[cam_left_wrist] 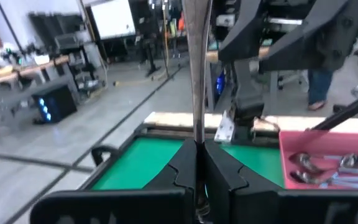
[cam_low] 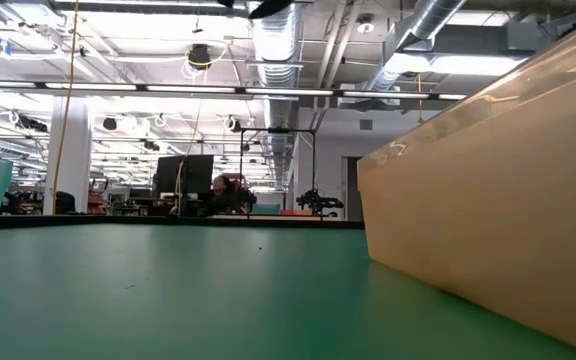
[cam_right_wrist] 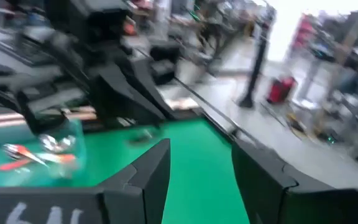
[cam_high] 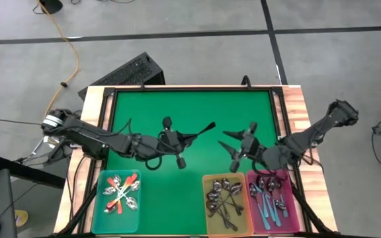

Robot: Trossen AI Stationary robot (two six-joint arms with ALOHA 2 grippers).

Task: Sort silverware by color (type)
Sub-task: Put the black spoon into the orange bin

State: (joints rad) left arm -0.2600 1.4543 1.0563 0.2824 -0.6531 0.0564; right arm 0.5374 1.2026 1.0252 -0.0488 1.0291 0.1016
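Spoons are lying sorted in three bins at the near edge: orange-handled in the teal bin [cam_high: 100,198], dark in the yellow bin [cam_high: 207,211], blue in the pink bin [cam_high: 295,205]. Farther in, the left gripper [cam_high: 192,134] is clamping a dark spoon [cam_high: 206,127] above the green mat [cam_high: 190,106], while the right gripper [cam_high: 233,142] is hanging with fingers apart.

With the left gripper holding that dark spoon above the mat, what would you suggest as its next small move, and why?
Probably hand it to the right gripper, for the yellow plastic bin. The left gripper is shut on a dark plain-metal spoon over the green mat, and that bin already holds the dark spoons. The right gripper waits open beside it, so approach with care.
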